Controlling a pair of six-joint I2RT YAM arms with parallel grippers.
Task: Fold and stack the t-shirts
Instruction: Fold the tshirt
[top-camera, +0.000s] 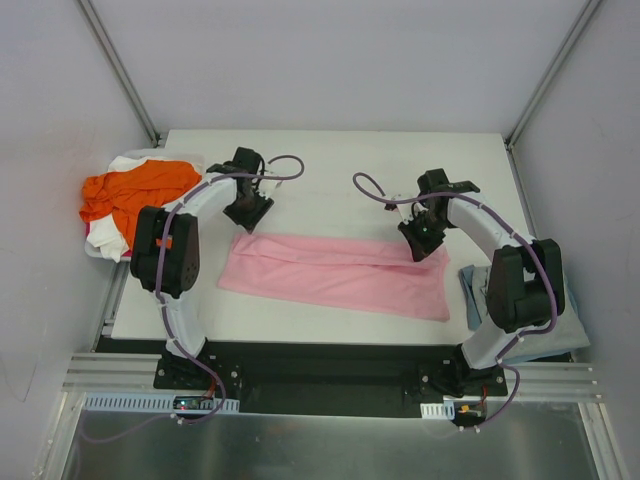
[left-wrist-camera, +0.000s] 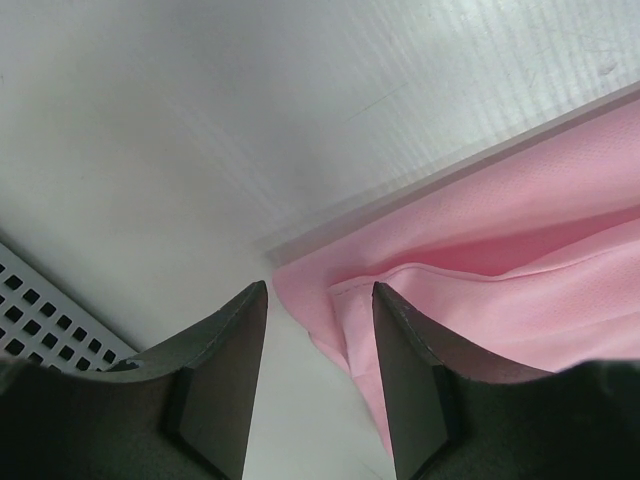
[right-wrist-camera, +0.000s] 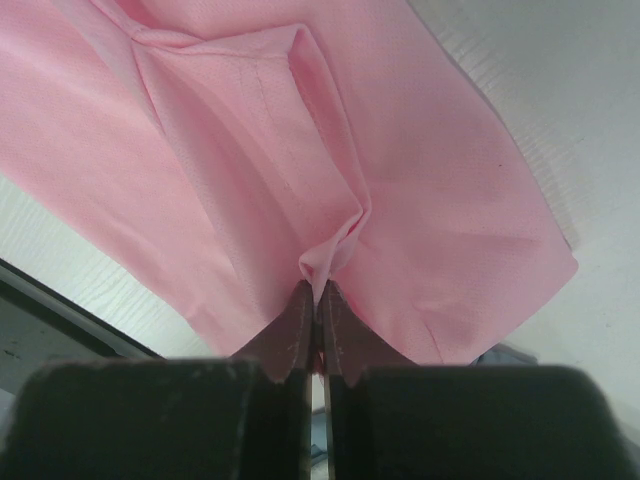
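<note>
On the white table (top-camera: 330, 160) a light pink cotton t-shirt (top-camera: 330, 275) lies part-folded in a long strip; the right gripper (right-wrist-camera: 317, 300) pinches one end, the left gripper (left-wrist-camera: 320, 295) gapes empty at the other; beyond it a crumpled orange t-shirt (top-camera: 125, 190) and a white t-shirt (top-camera: 105, 235) look unfolded.

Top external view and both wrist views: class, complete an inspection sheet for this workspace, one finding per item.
Surface: white table.
Job's things: pink t-shirt folded into a long strip at centre; orange t-shirt heaped on white t-shirt at left; grey-blue t-shirt at right.
Clutter: nothing seen.
Grippers: left fingers open over the pink corner, holding nothing; right fingers shut on a pink fold.
Cables: purple cables looped along both arms.
Surroundings: grey walls, metal frame posts.
</note>
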